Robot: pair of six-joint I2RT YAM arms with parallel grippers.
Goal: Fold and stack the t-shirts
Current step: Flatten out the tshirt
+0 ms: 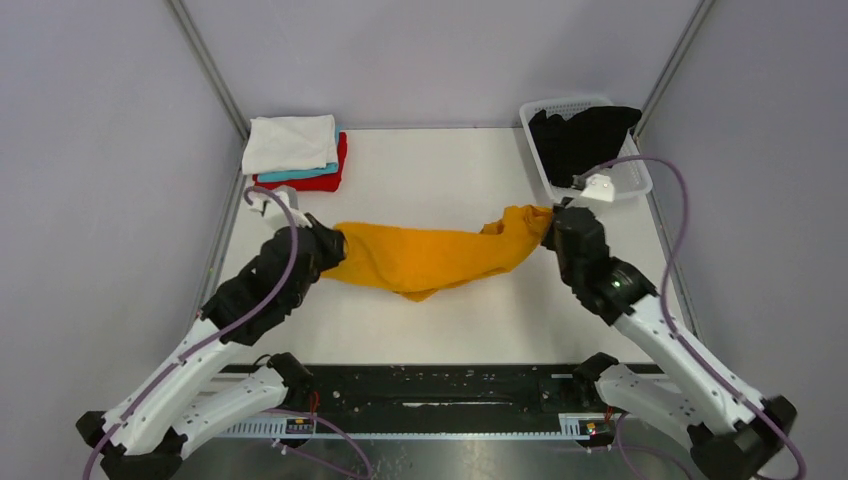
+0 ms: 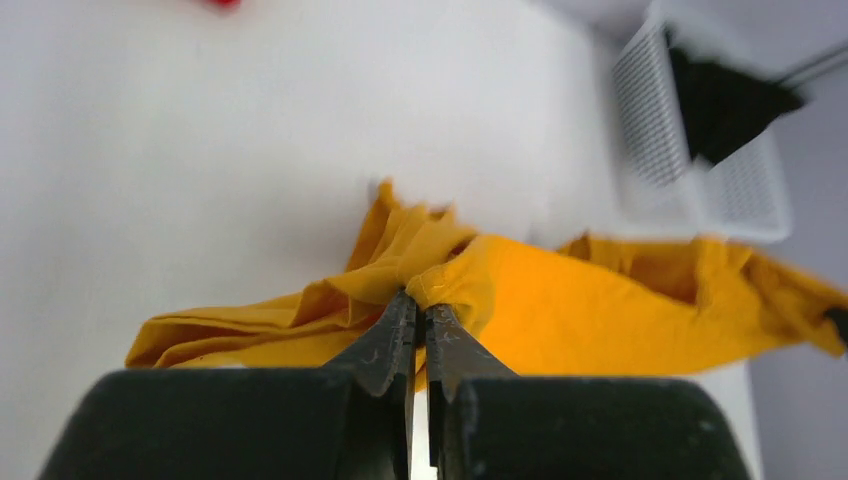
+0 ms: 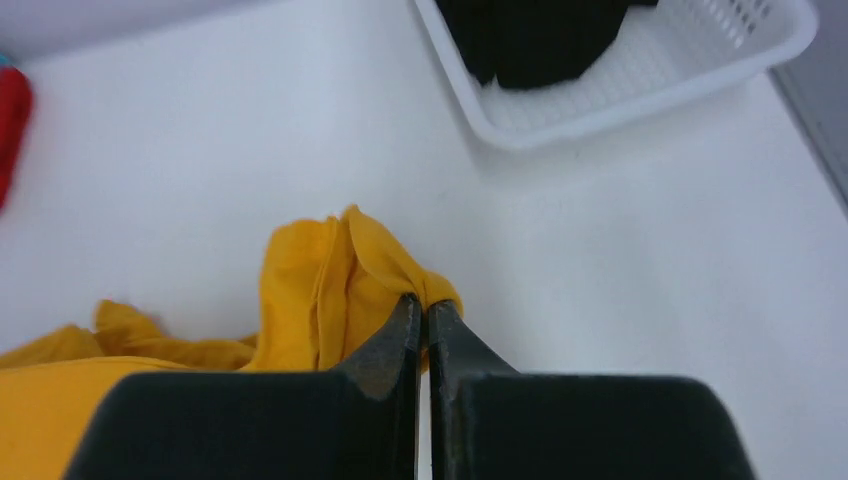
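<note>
One orange t-shirt (image 1: pixel 430 258) between folded stack (image 1: pixel 293 143) and basket (image 1: pixel 632 178).

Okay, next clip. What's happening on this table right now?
Both arms hold the mustard-orange shirt: the left tool is shut on one bunched end, the right tool on the other, stretching it across the table. The white shirt, teal shirt and red shirt sit folded in a stack at the far left corner. The black shirt lies in the basket, far right.

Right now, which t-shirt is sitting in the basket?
The black t-shirt, bunched in the white basket at far right. The orange t-shirt is held between the left hand and right hand; the rest lie in the stack far left.
</note>
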